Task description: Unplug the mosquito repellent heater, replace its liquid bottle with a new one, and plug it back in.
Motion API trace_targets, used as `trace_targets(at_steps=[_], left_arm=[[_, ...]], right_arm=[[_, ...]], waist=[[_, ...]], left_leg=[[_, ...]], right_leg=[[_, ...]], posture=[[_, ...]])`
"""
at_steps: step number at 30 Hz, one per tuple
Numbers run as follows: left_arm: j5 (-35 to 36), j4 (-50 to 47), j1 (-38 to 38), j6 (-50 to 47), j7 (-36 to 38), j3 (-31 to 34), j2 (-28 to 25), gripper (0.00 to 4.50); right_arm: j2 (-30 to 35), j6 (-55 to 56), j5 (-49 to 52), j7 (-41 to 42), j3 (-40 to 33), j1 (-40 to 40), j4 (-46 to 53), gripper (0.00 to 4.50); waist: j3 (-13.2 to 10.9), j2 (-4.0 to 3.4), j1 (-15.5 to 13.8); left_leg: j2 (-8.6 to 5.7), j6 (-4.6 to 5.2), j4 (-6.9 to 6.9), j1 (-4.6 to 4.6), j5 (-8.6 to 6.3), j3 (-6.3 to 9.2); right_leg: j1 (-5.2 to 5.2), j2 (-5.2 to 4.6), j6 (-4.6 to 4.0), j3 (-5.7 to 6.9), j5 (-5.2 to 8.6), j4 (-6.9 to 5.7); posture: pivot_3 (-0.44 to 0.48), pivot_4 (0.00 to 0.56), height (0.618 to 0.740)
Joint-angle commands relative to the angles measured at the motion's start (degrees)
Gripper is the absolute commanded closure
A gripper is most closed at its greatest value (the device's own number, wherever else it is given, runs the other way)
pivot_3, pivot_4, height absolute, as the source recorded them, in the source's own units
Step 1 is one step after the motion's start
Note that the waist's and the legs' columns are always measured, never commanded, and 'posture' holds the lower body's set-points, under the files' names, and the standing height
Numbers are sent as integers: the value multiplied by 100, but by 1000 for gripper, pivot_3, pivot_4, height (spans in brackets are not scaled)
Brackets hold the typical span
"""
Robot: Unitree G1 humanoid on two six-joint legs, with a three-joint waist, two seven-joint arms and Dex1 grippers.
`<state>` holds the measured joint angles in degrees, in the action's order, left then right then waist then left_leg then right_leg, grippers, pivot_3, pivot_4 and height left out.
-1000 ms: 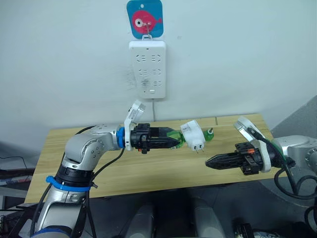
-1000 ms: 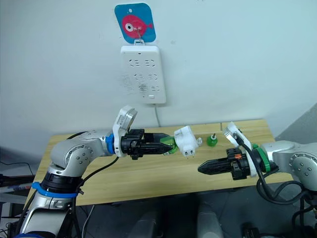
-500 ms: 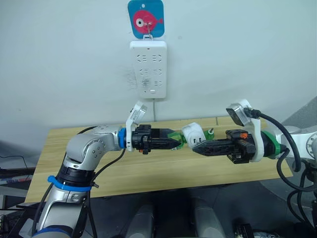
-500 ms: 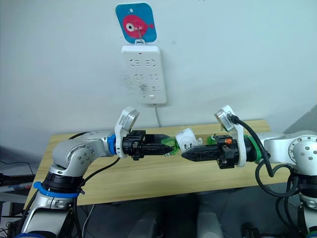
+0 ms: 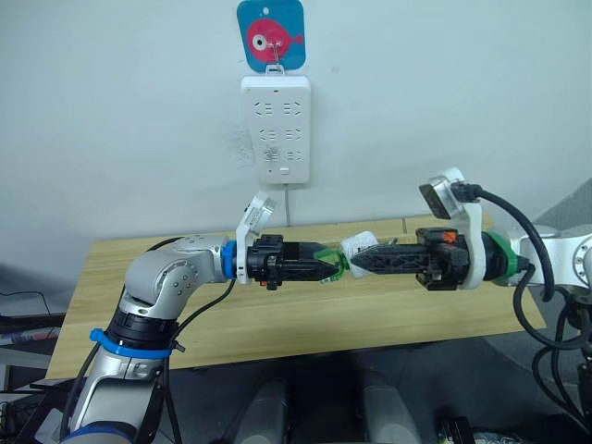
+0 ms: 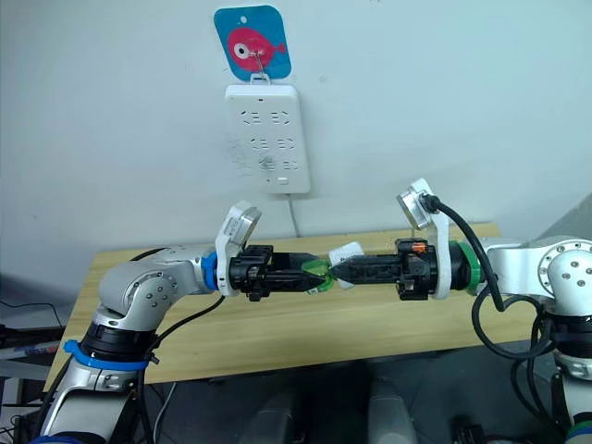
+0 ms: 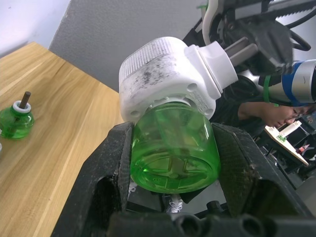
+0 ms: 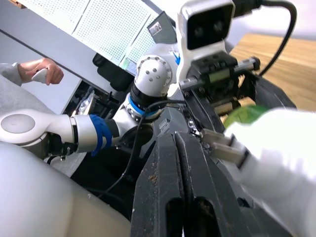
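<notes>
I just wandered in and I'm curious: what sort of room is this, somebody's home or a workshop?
Probably a robot test lab, not a home. A bare wooden table stands against a plain wall holding a socket strip, and a seated person is nearby.

Two grippers meet over the table, below the wall strip

The left gripper (image 5: 326, 267) holds the bottle (image 7: 174, 154) with the heater (image 7: 168, 74) on it; right gripper (image 5: 357, 262) just right; spare bottle (image 7: 16, 118) on the table (image 5: 277, 319); power strip (image 5: 275, 129) above, behind.

Robot lab; operator (image 7: 276, 116) beside test table (image 5: 277, 314)
</notes>
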<state>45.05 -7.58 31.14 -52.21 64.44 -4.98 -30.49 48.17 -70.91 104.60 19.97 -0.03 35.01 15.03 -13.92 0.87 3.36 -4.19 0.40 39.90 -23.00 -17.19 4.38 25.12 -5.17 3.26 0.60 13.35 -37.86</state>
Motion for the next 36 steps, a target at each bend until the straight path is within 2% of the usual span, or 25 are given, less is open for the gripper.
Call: trace_targets(at_steps=[1, 4, 7, 11, 14, 15, 18, 19, 21, 23, 27, 28, 33, 34, 36], left_arm=[[107, -249, -33, 35, 67, 32, -13, 2307], [76, -202, -45, 65, 80, 59, -51, 2307], [49, -192, -65, 102, 98, 64, -91, 2307], [70, -221, -92, 108, 132, 61, -138, 2307], [81, -242, -103, 110, 152, 51, -150, 2307], [84, -249, -105, 112, 156, 49, -151, 2307], [85, -292, -103, 116, 189, 22, -160, 2307], [94, -310, -101, 104, 199, 22, -165, 2307], [103, -333, -90, 81, 202, 23, -163, 2307], [109, -345, -79, 69, 200, 21, -160, 2307], [112, -341, -62, 60, 211, 18, -161, 2307], [111, -337, -57, 59, 216, 14, -159, 2307], [107, -331, -51, 67, 226, -7, -136, 2307], [104, -326, -54, 72, 227, -11, -129, 2307], [78, -296, -91, 101, 228, 0, -141, 2307]], right_arm=[[194, -97, -190, 410, -112, -68, 433, 4449], [550, -300, -624, 1083, -249, -344, 911, 4449], [1066, -502, -909, 1987, -492, -635, 1166, 3860], [1481, -48, -2062, 2837, -642, -948, 1210, 2533], [1319, 420, -2864, 2907, -594, -918, 762, 1489], [1222, 584, -3143, 2890, -543, -839, 588, 1267], [1049, 629, -3577, 3015, -392, -464, 66, 230], [1000, 610, -3676, 3066, -351, -334, -50, 58], [791, 563, -3771, 3033, -328, -29, -348, 216], [505, 467, -3788, 2940, -322, 285, -593, 753], [13, 230, -3736, 2737, -367, 653, -766, 2234], [-133, 163, -3680, 2658, -383, 729, -785, 2486], [-564, 58, -3820, 2627, -231, 772, -523, 4224], [-588, 33, -3822, 2668, -205, 761, -466, 4456], [-538, -74, -3745, 2763, -140, 692, -194, 4456]], waist=[[0, 0, -2], [0, 0, -11], [0, 0, -8], [0, 0, -8], [1, 0, -6], [1, 0, -6], [1, 0, 4], [1, 0, 3], [1, 0, 1], [1, 0, 8], [1, 0, 3], [1, 0, 3], [1, 0, -7], [1, 0, -8], [1, 0, -8]], left_leg=[[0, 0, 0, 0, 0, -1], [-1, 1, -1, -1, -1, 3], [-1, 4, -1, -2, -2, 2], [-1, 20, 2, 3, -11, -5], [0, 18, 3, 6, -10, -7], [0, 12, 3, 6, -6, -10], [0, 1, 3, 6, 0, -13], [0, 0, 3, 5, 0, -15], [0, 0, 1, 4, 0, -11], [1, 0, -1, 4, 0, -12], [1, -1, -1, 3, 0, -8], [1, -1, -1, 2, 0, -7], [0, -1, 0, 1, 0, -3], [0, -1, 0, 1, 0, -1], [-1, -1, 0, 1, 0, -1]], right_leg=[[0, 0, 0, 0, 0, 0], [1, 1, 0, 2, 0, 0], [1, 2, 1, 4, 0, 1], [-4, 4, 1, 3, 1, 0], [-5, 5, 1, 2, 1, -1], [-4, 5, 1, 0, 1, -2], [-1, 4, 1, -3, 0, -4], [2, 4, 1, -5, 0, -5], [4, 3, 1, -2, 0, -5], [4, 3, 0, -4, 0, -2], [5, 1, 0, -3, 0, -3], [4, 1, 0, -3, 0, -3], [4, 0, 0, -3, -1, -4], [4, 0, 0, -3, -1, -4], [5, 0, 0, -2, -1, -4]], posture=[[-178, 228, 740], [-176, 225, 740], [-175, 221, 740], [-181, 215, 740], [-181, 211, 740], [-181, 209, 740], [-178, 207, 740], [-177, 206, 740], [-177, 208, 740], [-176, 209, 740], [-176, 213, 740], [-175, 215, 740], [-172, 222, 740], [-167, 226, 740], [-164, 228, 740]])
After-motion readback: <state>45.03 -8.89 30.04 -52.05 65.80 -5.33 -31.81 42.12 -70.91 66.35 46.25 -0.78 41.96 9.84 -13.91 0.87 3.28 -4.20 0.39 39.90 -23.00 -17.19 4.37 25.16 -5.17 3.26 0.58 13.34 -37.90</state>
